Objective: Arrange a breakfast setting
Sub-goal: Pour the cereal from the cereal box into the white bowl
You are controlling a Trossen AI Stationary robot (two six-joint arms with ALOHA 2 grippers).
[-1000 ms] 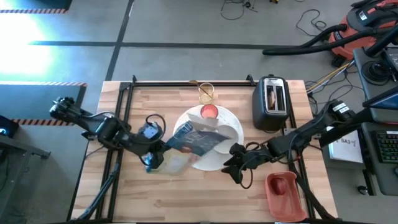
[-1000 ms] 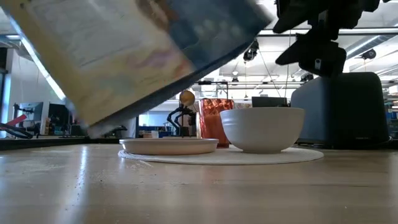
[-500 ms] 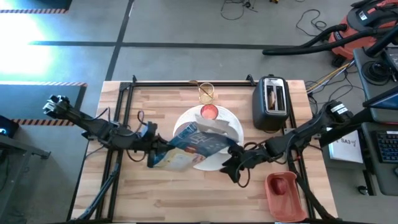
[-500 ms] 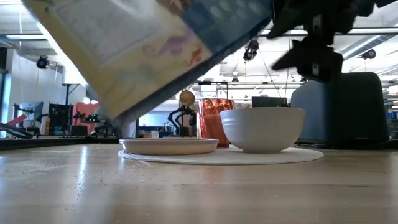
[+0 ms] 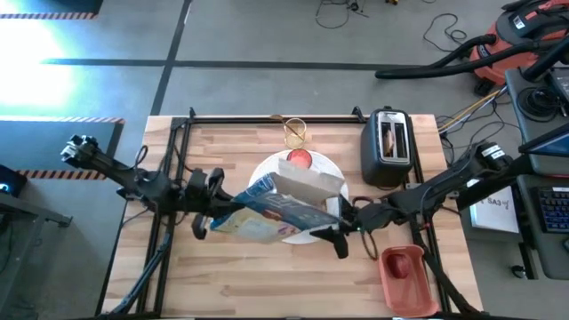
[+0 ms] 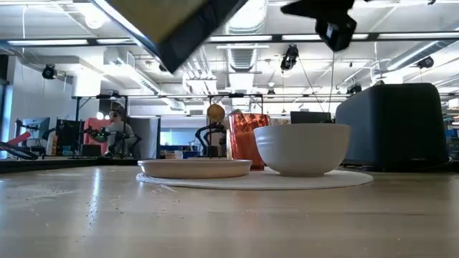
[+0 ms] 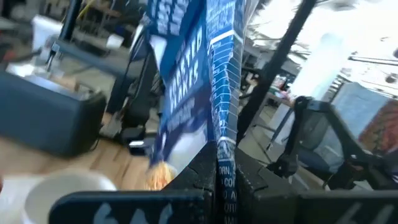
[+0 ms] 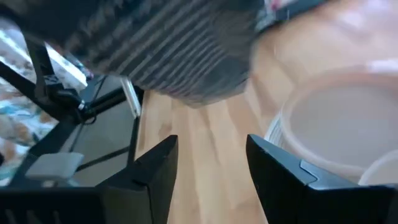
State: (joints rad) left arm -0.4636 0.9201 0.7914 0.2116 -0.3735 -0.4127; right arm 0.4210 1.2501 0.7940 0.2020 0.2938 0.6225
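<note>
The cereal box (image 5: pixel 271 209), clamped in the closed left gripper (image 5: pixel 210 218), is now tipped further over the small white bowl (image 6: pixel 302 147); pouring seems imminent, while the right gripper (image 5: pixel 341 238) stands open.

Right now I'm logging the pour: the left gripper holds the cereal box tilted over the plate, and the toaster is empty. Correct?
Not quite: the toaster is not empty; the high view shows toast in its slot. The rest stands: the left gripper holds the cereal box tilted over the plate.
</note>
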